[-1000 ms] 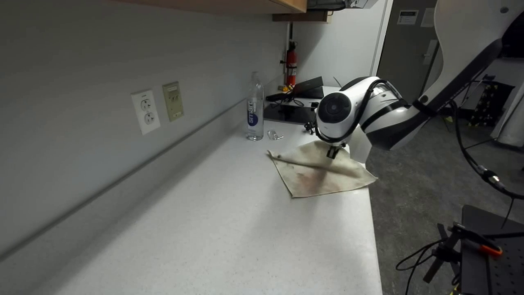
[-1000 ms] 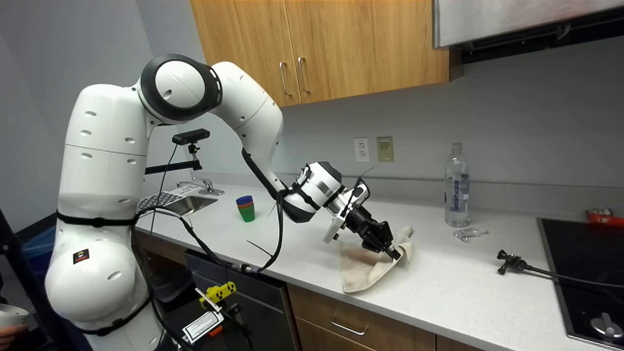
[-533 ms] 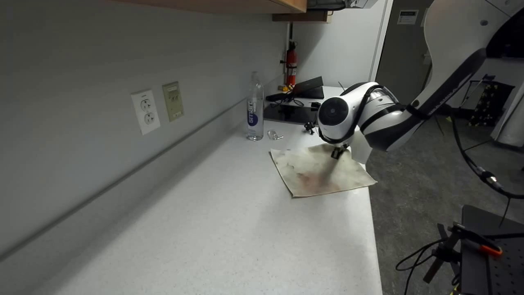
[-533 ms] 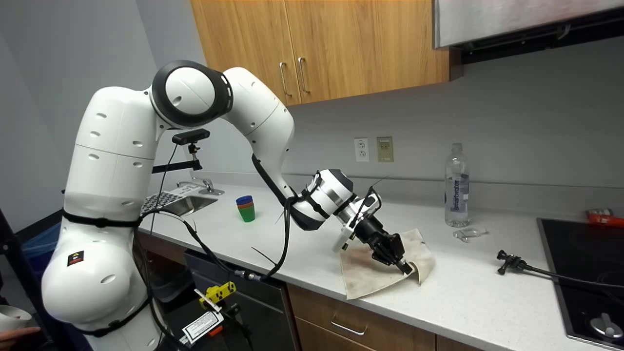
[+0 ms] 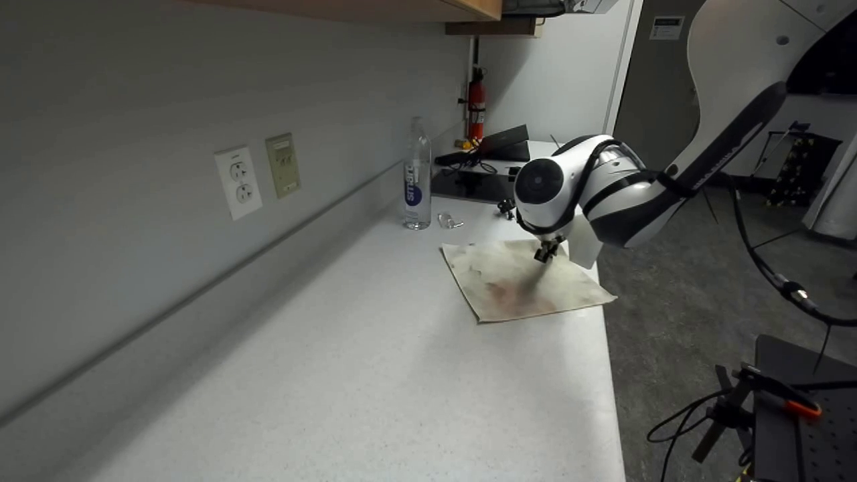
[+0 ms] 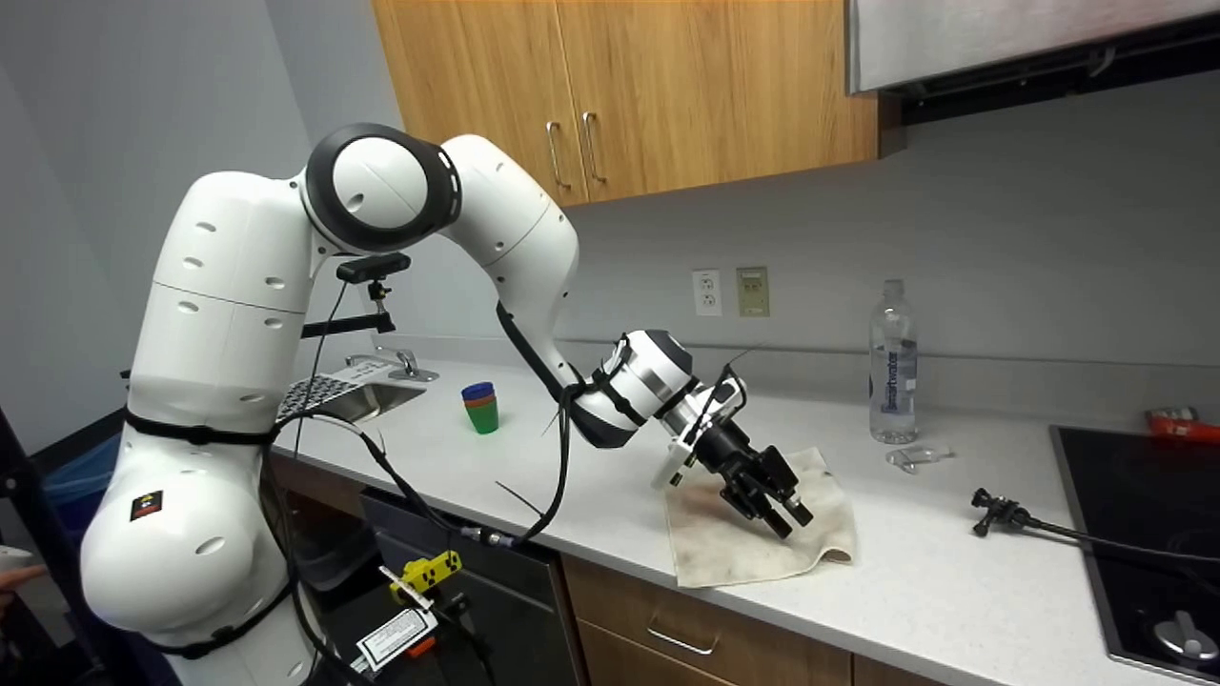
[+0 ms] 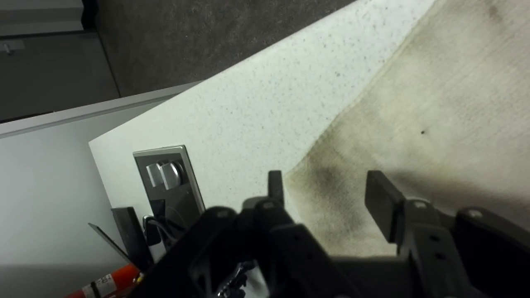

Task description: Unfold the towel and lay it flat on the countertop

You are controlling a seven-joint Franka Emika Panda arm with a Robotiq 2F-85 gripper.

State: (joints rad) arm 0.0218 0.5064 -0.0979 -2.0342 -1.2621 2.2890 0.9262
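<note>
One white arm (image 6: 229,314), mine, fills the far left of an exterior view, bent high and sloping down rightward. Behind it, a sink (image 6: 376,402) and its faucet (image 6: 407,365). Next along, standing on the counter (image 6: 953,562), a stack of cups (image 6: 483,414): blue, orange-red, green from the top down.

Then the towel (image 6: 734,562), near the counter's front edge: beige, blotchy, spread nearly flat. One corner reaches that edge; at the right front corner the border bows up in a small curl. Reddish stain (image 5: 515,298) plain in an exterior view. On the wall (image 6: 810,238) behind, a white outlet (image 6: 707,292) and a beige plate (image 6: 753,292) side by side.

My gripper (image 6: 792,522) slants down over the towel, its two fingers (image 7: 383,207) standing apart. Whether the tips touch the towel I cannot tell.

Further right, a clear bottle (image 6: 893,381), upright, label reading "smartwater", seen in both exterior views. Just beside its base, a small clear object (image 6: 918,459), too indistinct for me to name. Then a small black mount (image 6: 996,513), its thin dark tail reaching onto the black cooktop (image 6: 1144,495).

Wrist view, same order: two knobs (image 7: 165,174) on the cooktop, a speckled white stretch of counter, then a corner of the towel just beside the finger at left of that picture. Towel with darker smudges lies below the gap between the fingers and carries on to the right-hand border of the view.
</note>
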